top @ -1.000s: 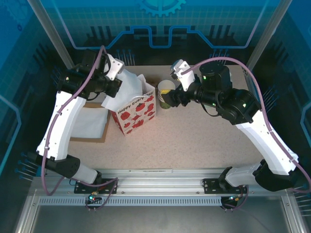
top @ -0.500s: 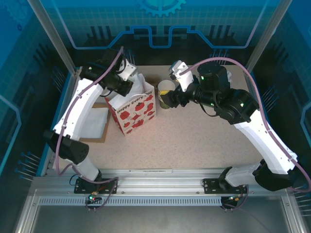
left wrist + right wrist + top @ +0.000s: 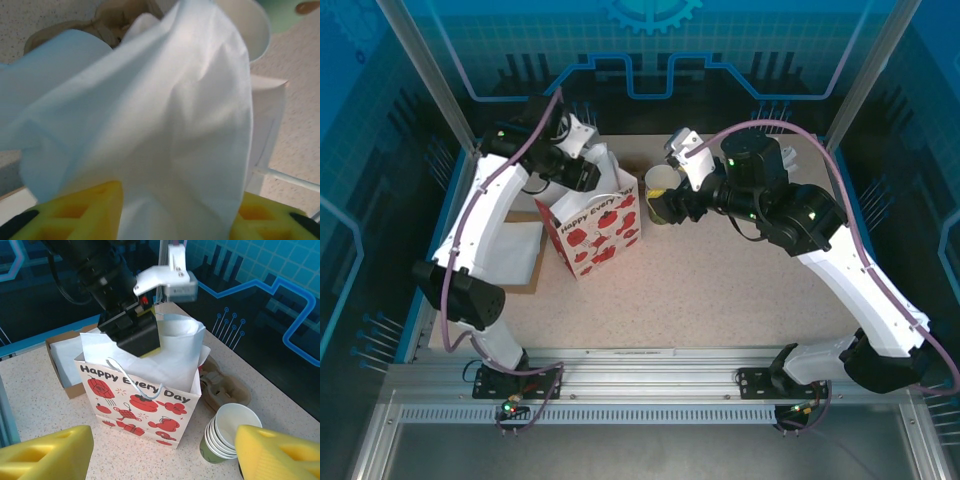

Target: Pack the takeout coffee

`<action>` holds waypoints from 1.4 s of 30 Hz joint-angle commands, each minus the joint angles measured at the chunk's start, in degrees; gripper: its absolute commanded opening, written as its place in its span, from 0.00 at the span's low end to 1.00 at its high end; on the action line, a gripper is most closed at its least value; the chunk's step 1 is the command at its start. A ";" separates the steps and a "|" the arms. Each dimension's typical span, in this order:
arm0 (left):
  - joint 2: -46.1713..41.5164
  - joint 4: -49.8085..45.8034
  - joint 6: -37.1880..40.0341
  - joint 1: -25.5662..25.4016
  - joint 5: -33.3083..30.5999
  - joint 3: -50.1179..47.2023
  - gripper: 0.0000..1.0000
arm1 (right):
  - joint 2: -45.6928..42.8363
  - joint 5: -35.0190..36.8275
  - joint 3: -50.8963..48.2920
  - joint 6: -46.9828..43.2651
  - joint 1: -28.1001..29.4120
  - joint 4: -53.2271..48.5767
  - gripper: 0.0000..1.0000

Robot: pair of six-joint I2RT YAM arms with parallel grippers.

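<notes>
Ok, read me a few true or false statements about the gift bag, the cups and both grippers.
The white paper gift bag with red print stands upright. True.
The stack of olive-green paper cups wears a black lid. False: the top cup is open, white inside.
The right gripper clamps that stack. False: its jaws stand wide open.
Thin white sheet paper sticks out of the bag's top. True.
The left gripper hangs over the bag. True.
</notes>
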 commanded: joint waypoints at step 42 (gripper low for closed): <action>-8.93 7.56 -4.28 3.59 12.45 -5.99 0.62 | 2.34 -0.02 -1.24 1.13 -0.35 1.11 0.76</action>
